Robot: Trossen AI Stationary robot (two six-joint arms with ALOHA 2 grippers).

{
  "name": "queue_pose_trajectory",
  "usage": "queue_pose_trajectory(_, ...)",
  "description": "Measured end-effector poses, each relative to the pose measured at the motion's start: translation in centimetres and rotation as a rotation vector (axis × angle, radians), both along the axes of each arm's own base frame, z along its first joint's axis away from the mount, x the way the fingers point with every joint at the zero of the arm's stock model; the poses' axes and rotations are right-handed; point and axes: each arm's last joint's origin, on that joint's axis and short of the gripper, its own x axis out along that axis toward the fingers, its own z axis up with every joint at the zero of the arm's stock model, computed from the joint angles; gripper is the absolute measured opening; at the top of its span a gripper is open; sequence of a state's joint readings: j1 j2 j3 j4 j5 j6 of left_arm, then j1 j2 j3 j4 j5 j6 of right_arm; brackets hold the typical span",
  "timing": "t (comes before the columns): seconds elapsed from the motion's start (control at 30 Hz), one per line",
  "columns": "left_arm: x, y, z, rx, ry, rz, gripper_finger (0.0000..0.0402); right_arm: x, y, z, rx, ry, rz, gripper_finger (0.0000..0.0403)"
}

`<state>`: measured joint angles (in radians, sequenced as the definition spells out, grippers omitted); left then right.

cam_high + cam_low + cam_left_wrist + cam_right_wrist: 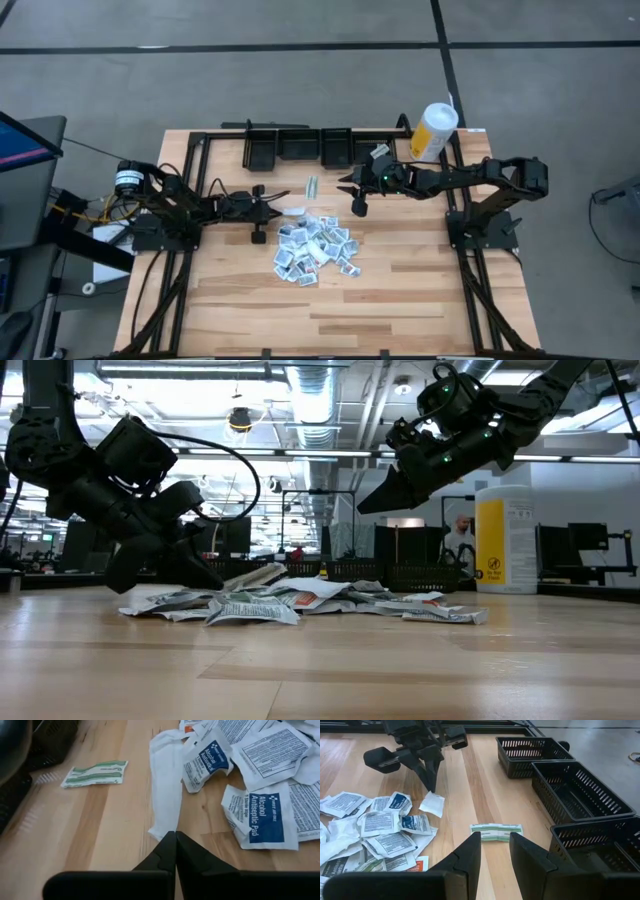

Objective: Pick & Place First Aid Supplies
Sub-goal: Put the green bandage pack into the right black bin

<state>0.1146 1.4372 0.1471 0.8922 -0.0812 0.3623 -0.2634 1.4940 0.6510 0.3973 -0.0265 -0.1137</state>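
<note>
The first aid supplies lie in a loose pile point(318, 250) point(300, 600) point(375, 827) of white packets with blue print at the table's middle. A plain white oblong packet point(162, 785) point(293, 211) lies at the pile's left edge. My left gripper point(175, 836) point(280, 208) point(431, 787) stands shut at the packet's near end. A green-striped packet point(496, 832) point(312, 186) lies flat on the wood, apart from the pile. My right gripper point(494, 836) point(352, 193) point(375, 500) hangs open above the table just short of it, with nothing between its fingers. My left gripper has its shut fingertips point(170, 842) on the edge of the white packet's near end point(161, 831), pinching only at the very tips. The fingers slant down from the table's left side, along the packet. The rest of the packet still lies on the table.
Four black mesh baskets point(300, 148) point(570, 785) stand in a row along the far edge. A tall white-and-yellow canister point(435, 130) point(505, 535) stands at the far right. Bare wood lies toward the near edge point(330, 320).
</note>
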Motion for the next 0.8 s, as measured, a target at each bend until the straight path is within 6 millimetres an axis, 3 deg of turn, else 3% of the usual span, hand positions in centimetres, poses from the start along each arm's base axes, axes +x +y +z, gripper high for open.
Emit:
queue_pose_trajectory(0.2,0.1,0.0,0.6,0.006,-0.051,0.001,0.0007,0.0,0.0,0.0,0.001,0.000,-0.001,0.0098)
queue_pose_trajectory(0.43,0.1,0.0,3.1,0.019,-0.229,0.002,0.0007,0.0,0.0,0.1,-0.001,-0.009,0.000,0.0098)
queue_pose_trajectory(0.63,0.1,-0.2,5.2,-0.092,-0.419,-0.041,0.0007,0.3,-0.1,0.7,0.004,-0.081,-0.010,0.0098)
queue_pose_trajectory(0.8,0.9,-0.3,6.3,-0.194,-0.471,-0.099,0.0008,0.5,0.0,1.3,0.016,-0.156,-0.016,0.0098)
